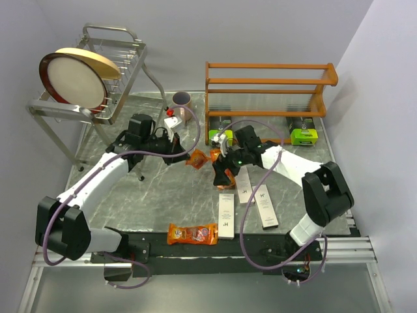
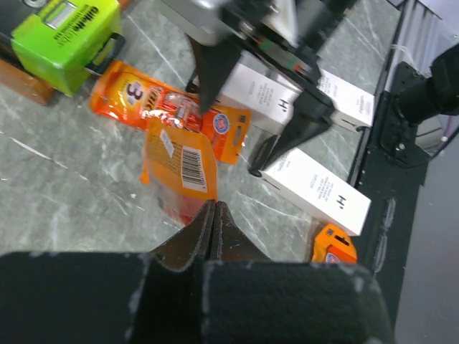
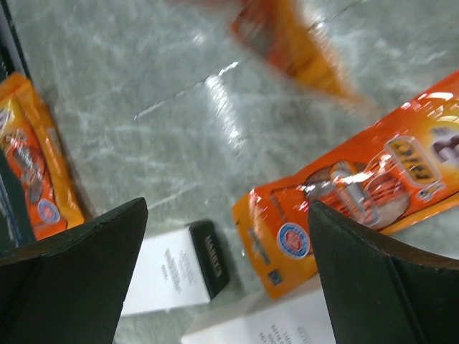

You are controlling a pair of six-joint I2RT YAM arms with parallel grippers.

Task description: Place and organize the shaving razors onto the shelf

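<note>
The right gripper [image 1: 225,173] stands wide open over an orange packet [image 3: 358,193] and the white boxes [image 1: 266,206], in front of the shelf [image 1: 270,81]. The left gripper [image 2: 213,206] is closed, its tips meeting a barcoded orange packet [image 2: 179,168]; whether it pinches it is unclear. Two green packs [image 1: 304,136] sit at the shelf's foot.
</note>
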